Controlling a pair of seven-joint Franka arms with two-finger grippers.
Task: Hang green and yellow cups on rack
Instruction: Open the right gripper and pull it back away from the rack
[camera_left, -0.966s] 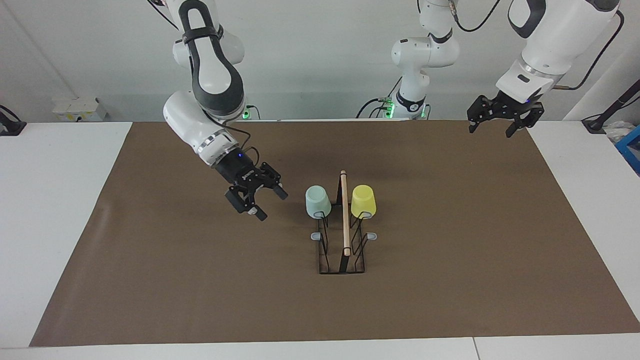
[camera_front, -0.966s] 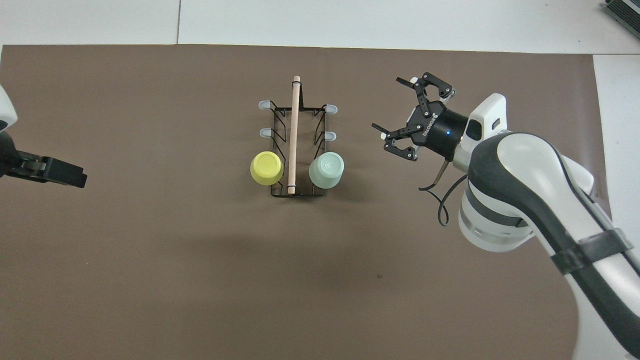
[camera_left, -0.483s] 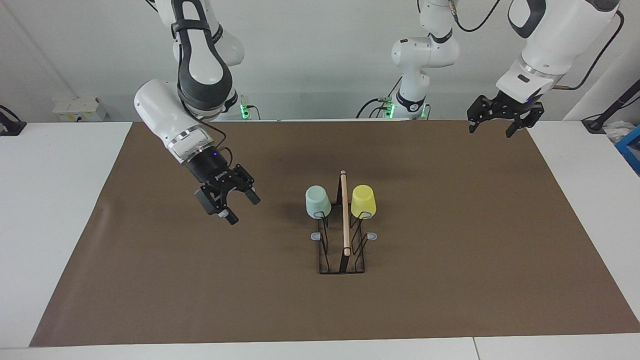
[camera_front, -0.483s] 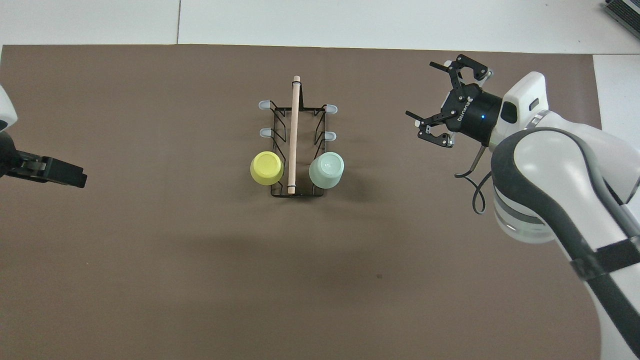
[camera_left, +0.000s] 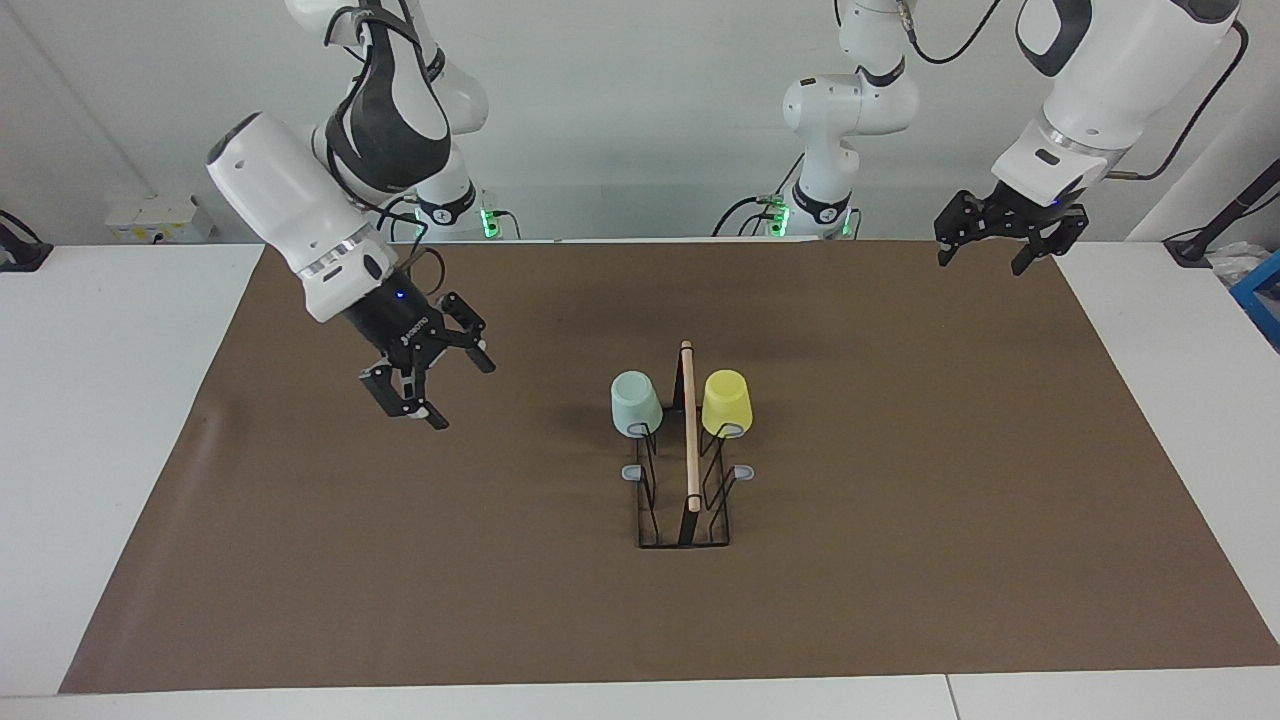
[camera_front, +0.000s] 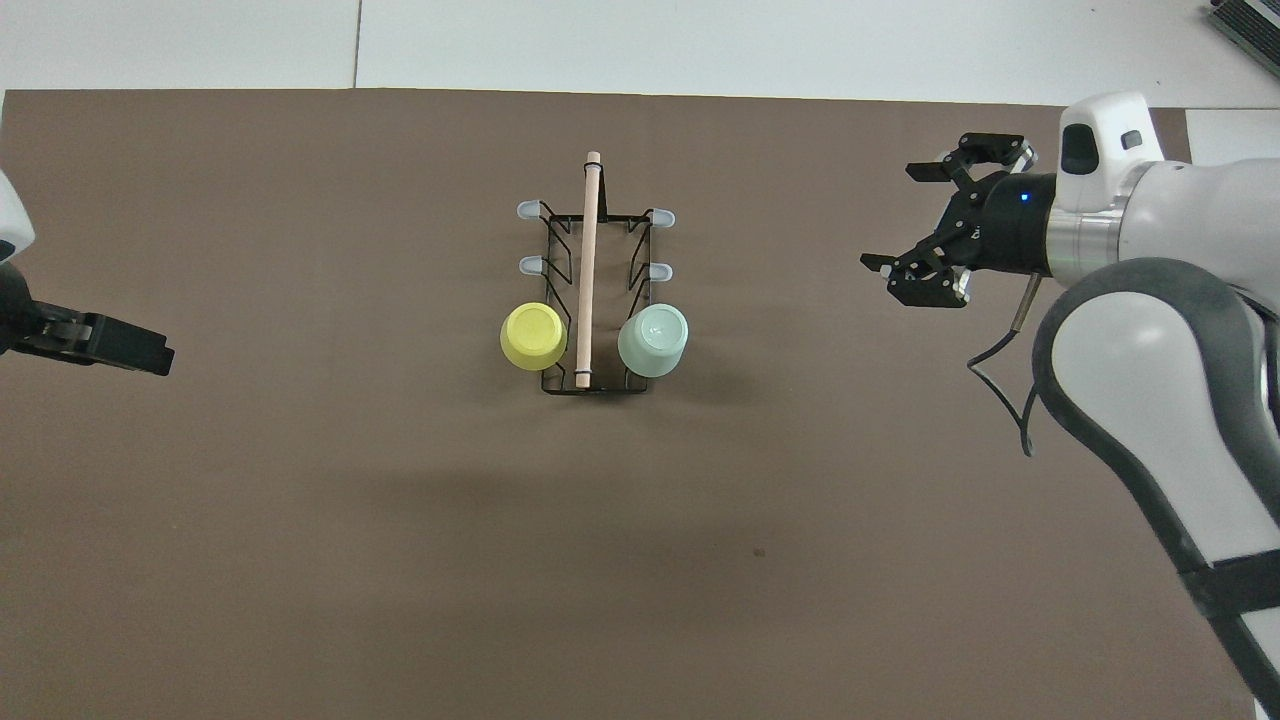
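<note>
overhead view crops left tool (camera_front: 150, 352)

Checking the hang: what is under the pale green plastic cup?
A black wire peg of the rack emerges below the pale green plastic cup; its tip inside is hidden.

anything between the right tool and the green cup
Nothing. The facing view shows only bare brown mat between the open right tool, up in the air, and the green cup hanging on the rack.

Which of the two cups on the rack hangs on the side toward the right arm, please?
The pale green cup; the yellow cup hangs on the rack's other side, toward the left arm.
</note>
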